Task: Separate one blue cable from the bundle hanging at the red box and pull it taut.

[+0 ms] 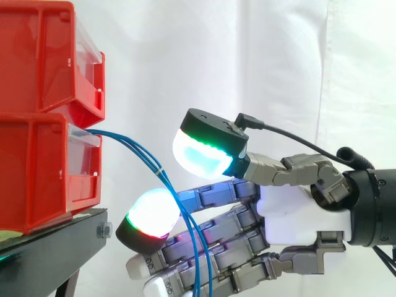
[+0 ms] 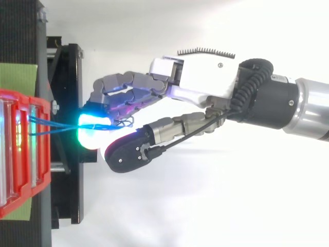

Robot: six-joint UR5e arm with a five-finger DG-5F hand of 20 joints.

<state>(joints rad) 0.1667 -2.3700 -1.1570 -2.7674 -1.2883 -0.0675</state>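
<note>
Several thin blue cables [image 1: 139, 148] leave the front of the lower red bin [image 1: 37, 173], arc to the right and hang down. A small pale tie holds them together near the bend. My hand [image 1: 297, 210] reaches in from the right with its fingers nearly straight. The thumb pad [image 1: 201, 154] glows cyan above the cables, and a finger pad [image 1: 151, 216] glows white and red below them. The cables drop through the gap between thumb and fingers and cross in front of the fingers. From above, the cables [image 2: 51, 127] run from the bin [image 2: 20, 154] to the glowing fingertips of the hand [image 2: 200, 82].
Two red bins are stacked on a black stand [image 1: 55, 241], whose front edge [image 2: 72, 103] lies just left of the fingertips. A white curtain hangs behind. Open space lies to the right of the stand, around the arm.
</note>
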